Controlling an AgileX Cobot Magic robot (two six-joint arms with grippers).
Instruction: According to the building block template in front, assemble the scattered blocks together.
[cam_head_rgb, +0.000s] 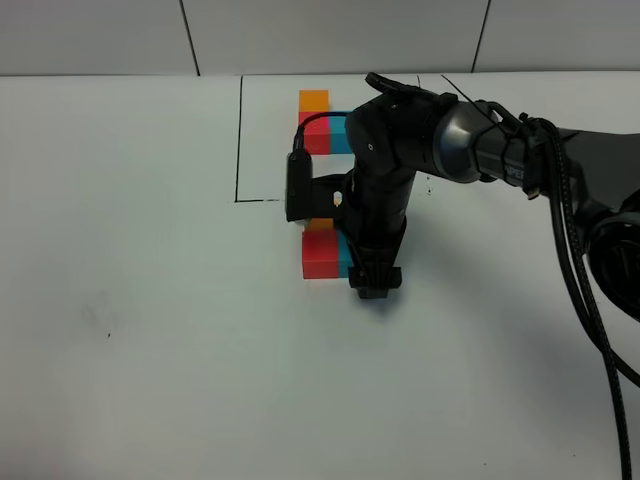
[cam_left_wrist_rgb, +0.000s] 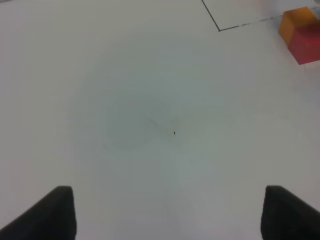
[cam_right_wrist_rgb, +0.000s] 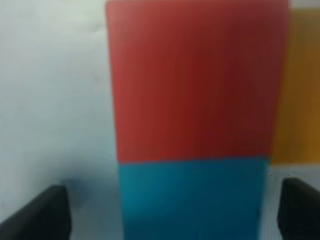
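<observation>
The template, an orange (cam_head_rgb: 314, 100), red (cam_head_rgb: 317, 135) and blue (cam_head_rgb: 341, 135) cube trio, lies inside the thin black frame (cam_head_rgb: 240, 140) at the back. Closer, the loose orange cube (cam_head_rgb: 320, 226), red cube (cam_head_rgb: 320, 257) and light blue cube (cam_head_rgb: 344, 258) sit touching in an L. My right gripper (cam_head_rgb: 375, 285) points down at the blue cube's side. In the right wrist view it (cam_right_wrist_rgb: 175, 215) is open, its fingers standing off either side of the blue cube (cam_right_wrist_rgb: 192, 197), with red (cam_right_wrist_rgb: 195, 80) and orange (cam_right_wrist_rgb: 300, 90) beyond. My left gripper (cam_left_wrist_rgb: 172, 215) is open and empty over bare table.
The white table (cam_head_rgb: 150, 300) carries only the cubes and the drawn frame. The right arm's black body (cam_head_rgb: 400, 140) hangs over part of the frame and the template. The left wrist view shows the frame's corner (cam_left_wrist_rgb: 219, 30) and the loose orange (cam_left_wrist_rgb: 298, 22) and red (cam_left_wrist_rgb: 306, 46) cubes.
</observation>
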